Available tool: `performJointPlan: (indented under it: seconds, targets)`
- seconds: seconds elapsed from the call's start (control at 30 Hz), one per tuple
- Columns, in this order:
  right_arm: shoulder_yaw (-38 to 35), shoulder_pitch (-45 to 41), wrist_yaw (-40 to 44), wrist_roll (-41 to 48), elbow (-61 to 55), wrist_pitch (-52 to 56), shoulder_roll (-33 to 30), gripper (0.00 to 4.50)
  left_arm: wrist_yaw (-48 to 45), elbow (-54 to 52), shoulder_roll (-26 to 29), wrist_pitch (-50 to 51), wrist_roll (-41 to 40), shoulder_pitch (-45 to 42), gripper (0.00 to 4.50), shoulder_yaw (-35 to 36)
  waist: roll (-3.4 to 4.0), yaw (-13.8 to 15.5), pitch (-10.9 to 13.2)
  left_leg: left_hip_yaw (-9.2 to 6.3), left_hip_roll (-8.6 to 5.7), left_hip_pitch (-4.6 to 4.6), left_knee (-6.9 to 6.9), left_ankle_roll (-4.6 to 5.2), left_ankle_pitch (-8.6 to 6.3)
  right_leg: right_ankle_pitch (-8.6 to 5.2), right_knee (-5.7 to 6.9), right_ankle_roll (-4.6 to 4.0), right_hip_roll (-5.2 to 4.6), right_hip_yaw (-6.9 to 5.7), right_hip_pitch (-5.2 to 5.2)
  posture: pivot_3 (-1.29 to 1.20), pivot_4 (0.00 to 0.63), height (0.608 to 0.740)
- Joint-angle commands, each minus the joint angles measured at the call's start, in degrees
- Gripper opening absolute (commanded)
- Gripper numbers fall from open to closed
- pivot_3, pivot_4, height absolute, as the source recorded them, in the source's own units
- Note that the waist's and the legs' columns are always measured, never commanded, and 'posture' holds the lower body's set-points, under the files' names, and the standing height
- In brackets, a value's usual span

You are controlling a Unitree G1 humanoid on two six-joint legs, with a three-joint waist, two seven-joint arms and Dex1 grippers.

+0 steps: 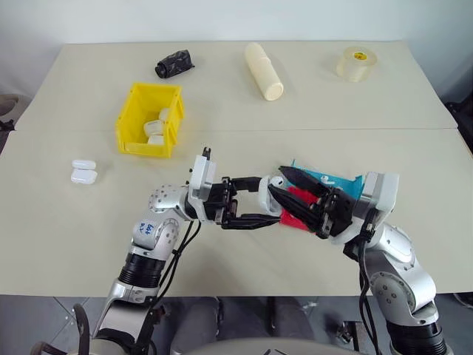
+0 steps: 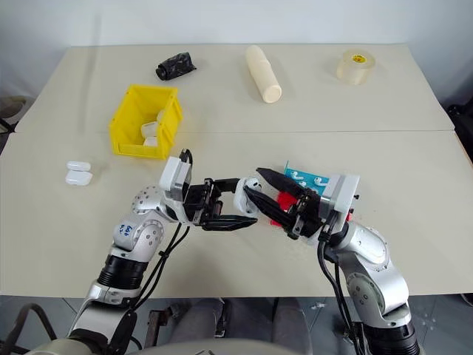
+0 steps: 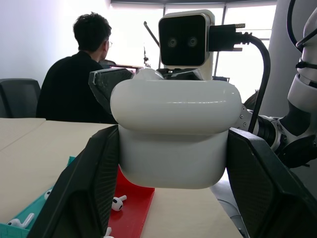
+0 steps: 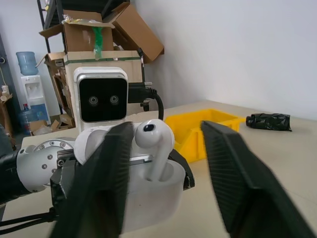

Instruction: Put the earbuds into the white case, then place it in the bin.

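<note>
While left gripper [image 1: 247,201] clamps white case [image 3: 174,134], earbud [image 4: 152,144] half-seated
Right gripper [image 4: 163,163] jaws parted; lid-closing and yellow bin [image 1: 131,111], upper left, remaining

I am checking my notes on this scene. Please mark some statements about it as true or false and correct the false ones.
1. The left gripper is shut on the white case. True.
2. An earbud stands in the open case. True.
3. The right gripper is clamped on that earbud. False: its fingers stand apart, on either side of the earbud.
4. The yellow bin holds no cases yet. False: white cases already lie inside.
5. Two white cases lie on the table on the robot's left side of the bin. True.
</note>
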Motion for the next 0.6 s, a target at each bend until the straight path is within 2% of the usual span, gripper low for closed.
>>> performJointPlan:
  seconds: [0.03, 0.13, 0.6]
  targets:
    - [1.5, 1.1, 1.1, -1.0, -0.4, 1.3, -0.8, 3.51, 0.8, -3.1, -1.7, -1.7, -1.8, -2.9, 2.8, 1.0, 0.0, 0.0, 0.0, 0.0, 0.0, 0.0, 0.0, 0.0, 0.0, 0.0, 0.01, 0.0, 0.0, 0.0, 0.0, 0.0, 0.15, 0.74]
    - [0.0, 0.7, 0.4, 0.0, -1.0, 1.3, -1.1, 4.43, 0.7, -3.2, -1.4, -1.6, -1.8, -2.6, 2.8, 1.1, 0.0, 0.0, 0.0, 0.0, 0.0, 0.0, 0.0, 0.0, 0.0, 0.0, 0.01, 0.0, 0.0, 0.01, 0.0, 0.0, 0.15, 0.74]
    - [-13.6, 6.3, 0.2, 4.7, -4.0, 2.6, -7.7, 4.48, -0.2, -3.1, 1.4, -2.7, -1.0, 0.0, 2.8, 2.1, 0.0, 0.1, 0.0, 0.01, -0.01, 0.0, -0.01, 0.01, 0.0, 0.0, -0.03, 0.0, -0.02, 0.0, 0.02, 0.0, 0.15, 0.74]
